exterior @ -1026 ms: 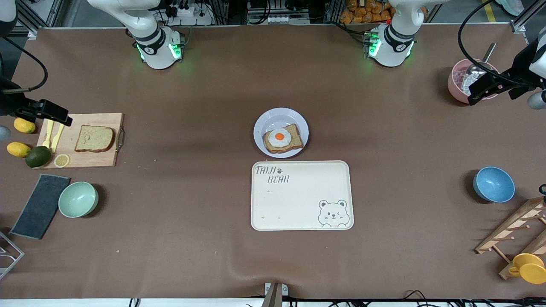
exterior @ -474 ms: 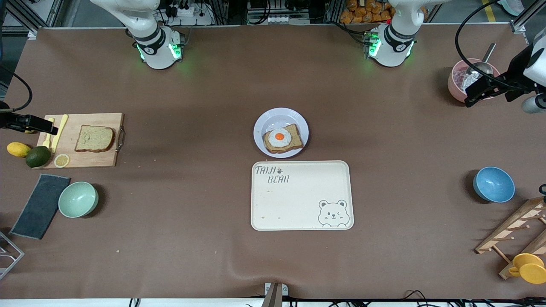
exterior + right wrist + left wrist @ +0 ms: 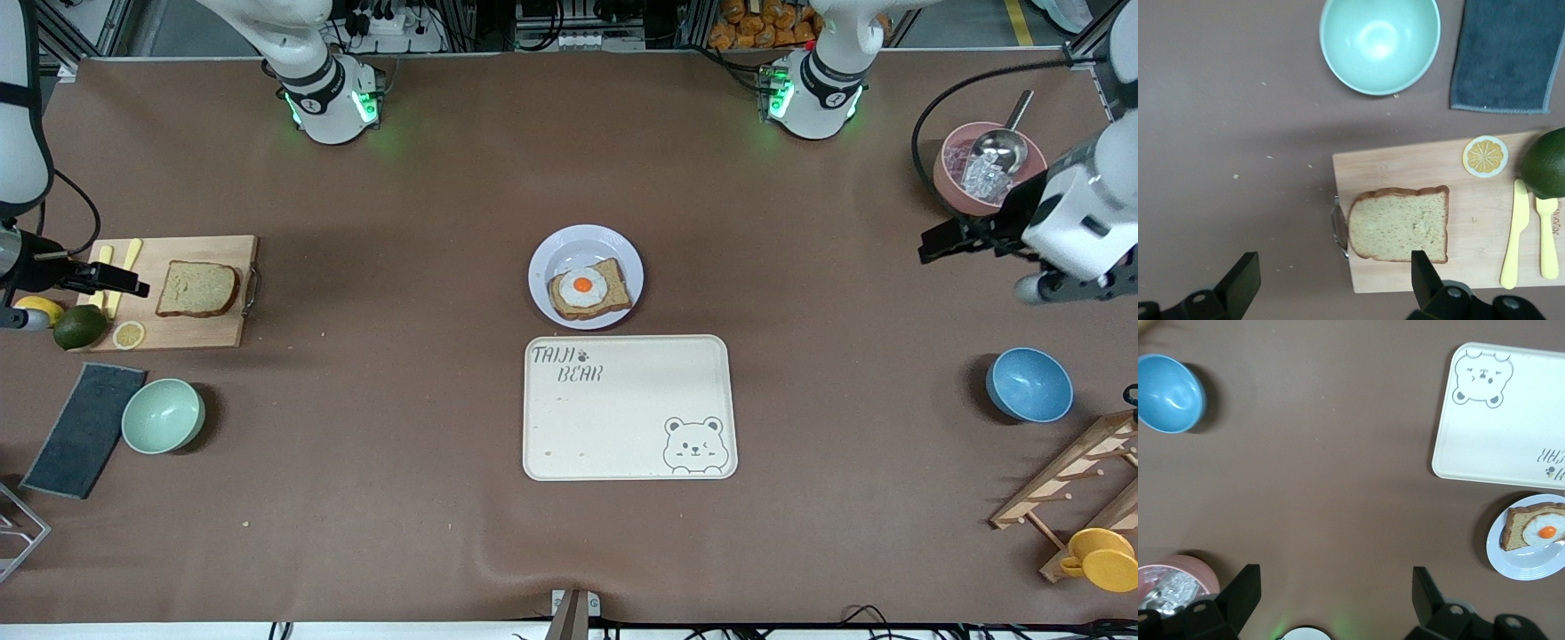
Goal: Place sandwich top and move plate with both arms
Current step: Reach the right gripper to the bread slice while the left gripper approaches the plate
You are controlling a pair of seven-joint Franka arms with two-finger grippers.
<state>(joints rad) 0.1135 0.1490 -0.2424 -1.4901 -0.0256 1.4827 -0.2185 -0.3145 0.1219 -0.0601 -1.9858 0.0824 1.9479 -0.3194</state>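
Both arms swing inward from the table ends.

The round pale lavender plate [image 3: 585, 276] sits mid-table; the plain tan bread slice [image 3: 197, 288] lies on the wooden cutting board [image 3: 173, 331]. The right gripper [image 3: 120, 286] now hovers beside it, the left gripper [image 3: 933, 246] near the pink bowl [image 3: 949, 182], both spread wide: pickup comes next.

- The sandwich top [image 3: 1399, 224], a plain tan slice with darker crust, lies flat beneath my right gripper [image 3: 1331, 287], whose fingers stand spread.
- The plate [image 3: 585, 276], pale lavender-white and round, rests flat well apart from both my grippers, between them.
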